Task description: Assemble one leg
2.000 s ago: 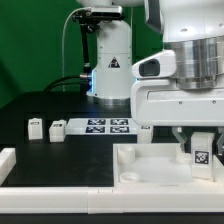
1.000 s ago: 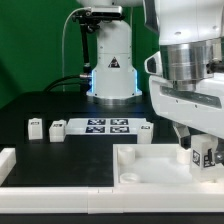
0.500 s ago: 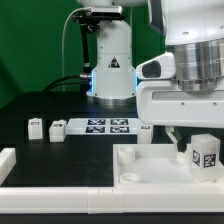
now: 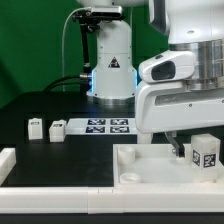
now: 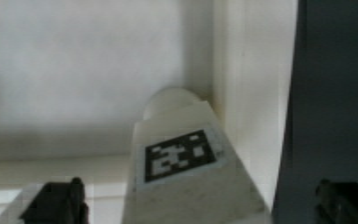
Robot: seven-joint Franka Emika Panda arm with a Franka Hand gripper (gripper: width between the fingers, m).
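Note:
A leg (image 4: 207, 157), a stubby white peg with a square marker tag, stands upright on the large white tabletop (image 4: 150, 168) near its right corner in the exterior view. My gripper (image 4: 200, 146) hangs over it, open. In the wrist view the leg (image 5: 185, 150) lies between my two dark fingertips (image 5: 60, 203), with a gap on each side. My gripper (image 5: 202, 206) straddles the leg without touching it. The tabletop's white inner surface (image 5: 69, 80) fills the wrist view behind the leg.
Two more legs (image 4: 35, 128) (image 4: 57, 128) stand on the black table at the exterior view's left. The marker board (image 4: 108, 126) lies behind the tabletop, by the robot base (image 4: 112, 65). A white raised edge (image 4: 8, 160) sits at the front left.
The gripper was shut on the leg and turned with it on the tabletop. It has since opened and let go, and the leg stays standing in the corner.

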